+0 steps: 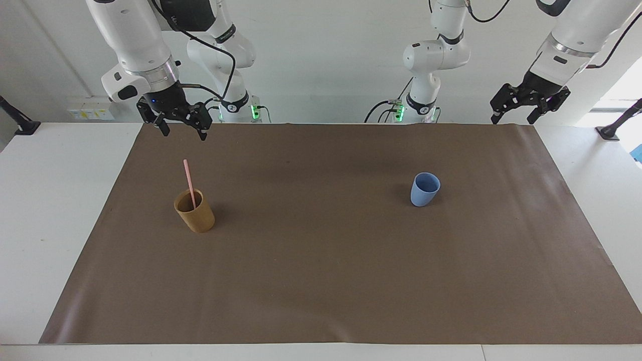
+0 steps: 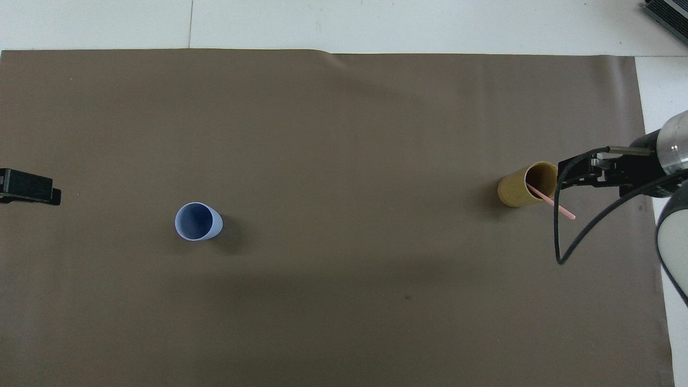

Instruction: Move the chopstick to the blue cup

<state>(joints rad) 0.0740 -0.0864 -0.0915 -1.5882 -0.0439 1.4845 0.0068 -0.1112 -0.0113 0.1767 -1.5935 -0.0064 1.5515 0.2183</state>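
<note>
The pale pink chopstick (image 1: pixel 188 179) stands tilted in a tan-brown cup (image 1: pixel 194 211) toward the right arm's end of the table, its top leaning toward the robots. Seen from overhead, the chopstick (image 2: pixel 554 204) sticks out of the tan cup (image 2: pixel 524 185). My right gripper (image 1: pixel 183 133) hangs open and empty in the air above the chopstick's top, apart from it; overhead, the right gripper (image 2: pixel 578 173) overlaps the cup's rim. The blue cup (image 1: pixel 425 189) (image 2: pixel 198 221) stands upright and empty toward the left arm's end. My left gripper (image 1: pixel 512 118) (image 2: pixel 32 187) waits open, raised over the mat's corner.
A brown mat (image 1: pixel 321 281) covers most of the white table (image 1: pixel 50 200). A black cable (image 2: pixel 559 236) loops down from the right wrist beside the tan cup. The two cups stand far apart.
</note>
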